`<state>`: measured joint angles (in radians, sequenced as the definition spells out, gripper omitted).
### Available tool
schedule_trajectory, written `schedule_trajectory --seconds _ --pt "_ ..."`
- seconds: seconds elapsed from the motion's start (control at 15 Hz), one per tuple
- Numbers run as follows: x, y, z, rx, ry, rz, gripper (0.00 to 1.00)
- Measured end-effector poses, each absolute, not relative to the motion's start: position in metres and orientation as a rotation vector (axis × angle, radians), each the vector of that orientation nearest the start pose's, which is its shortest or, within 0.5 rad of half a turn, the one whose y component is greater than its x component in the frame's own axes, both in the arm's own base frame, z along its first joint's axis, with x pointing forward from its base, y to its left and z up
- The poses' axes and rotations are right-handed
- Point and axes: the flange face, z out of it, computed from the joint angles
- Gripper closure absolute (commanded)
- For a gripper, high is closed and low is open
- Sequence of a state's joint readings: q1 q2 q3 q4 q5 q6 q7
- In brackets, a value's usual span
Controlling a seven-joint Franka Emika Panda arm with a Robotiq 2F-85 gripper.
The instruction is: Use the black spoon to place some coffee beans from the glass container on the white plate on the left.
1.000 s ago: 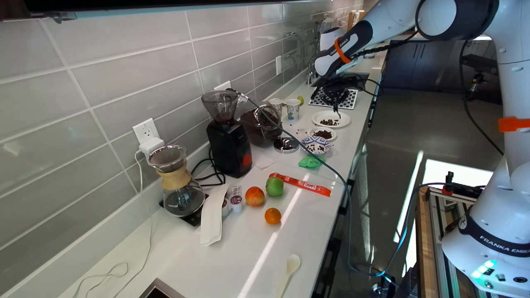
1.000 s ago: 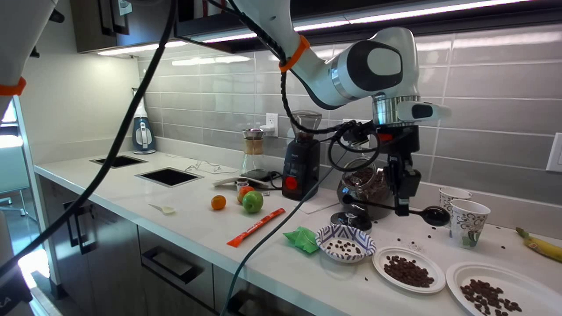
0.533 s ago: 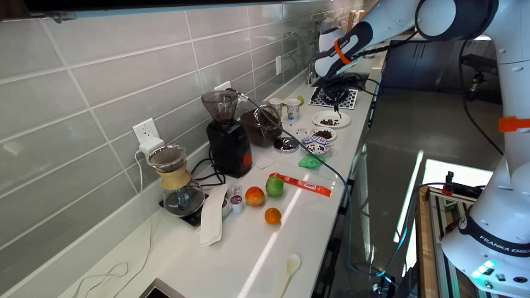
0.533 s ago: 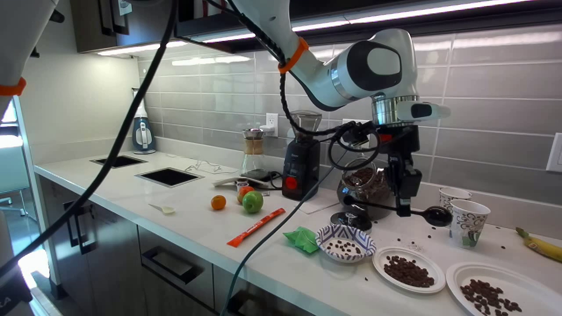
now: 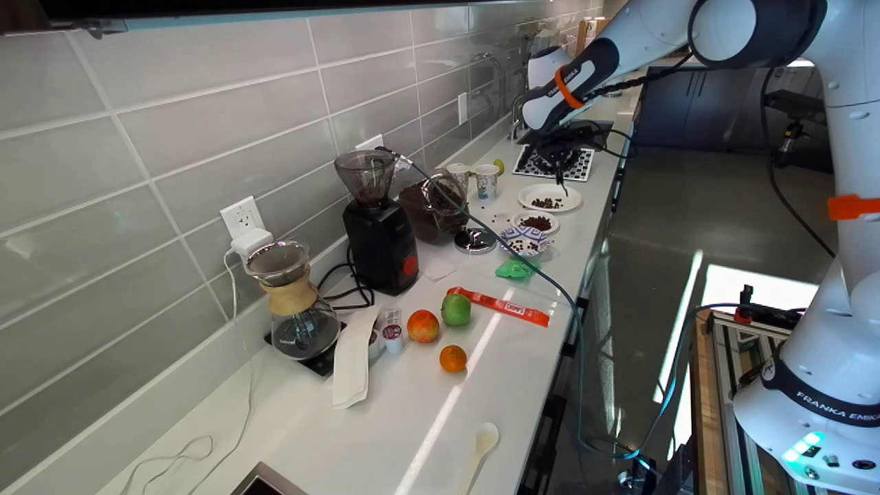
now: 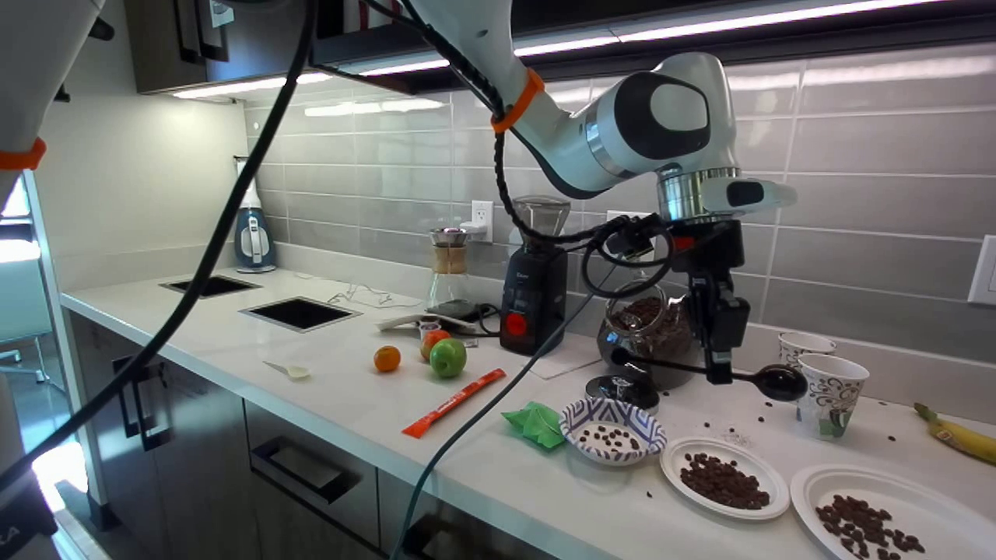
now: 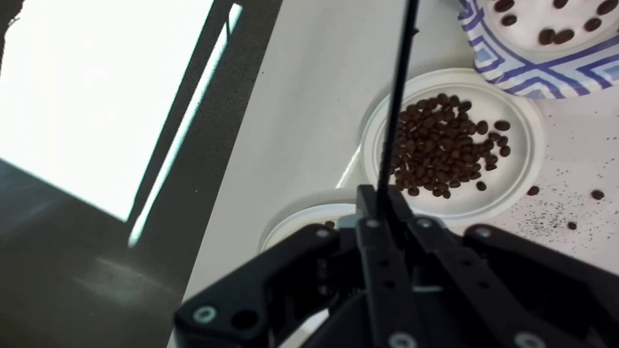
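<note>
My gripper (image 6: pixel 718 375) is shut on the slim black spoon (image 6: pixel 780 383), held roughly level above the counter. The bowl points right in that exterior view, in front of the paper cups; its contents cannot be told. In the wrist view the fingertips (image 7: pixel 379 195) clasp the handle (image 7: pixel 399 82), and the bowl is hidden. The glass container (image 6: pixel 657 342), dark with beans, stands behind the gripper against the wall. Coffee beans (image 6: pixel 724 482) lie on a small white plate (image 6: pixel 759 470). More beans (image 6: pixel 867 525) lie on a larger white plate (image 6: pixel 871 478) to its right.
A blue-patterned bowl (image 6: pixel 647 420) with scattered beans, a silver lid (image 5: pixel 475 240), a green wrapper (image 6: pixel 537 424) and a red packet (image 6: pixel 455 402) are nearby. Paper cups (image 6: pixel 829 397) stand close to the spoon. A banana (image 6: pixel 965 438) lies right. A grinder (image 6: pixel 533 299) stands left.
My gripper has moved slightly right in an exterior view with the spoon still in it. The plates, bowl and glass container have not moved.
</note>
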<state>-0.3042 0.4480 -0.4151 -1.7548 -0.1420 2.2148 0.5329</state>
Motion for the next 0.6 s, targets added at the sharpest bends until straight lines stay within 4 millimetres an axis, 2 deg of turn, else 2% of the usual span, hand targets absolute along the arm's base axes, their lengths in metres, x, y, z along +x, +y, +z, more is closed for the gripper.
schedule_trajectory --seconds 0.6 --pt "0.5096 -0.4185 0.3380 -2.898 1.846 -0.026 0.99"
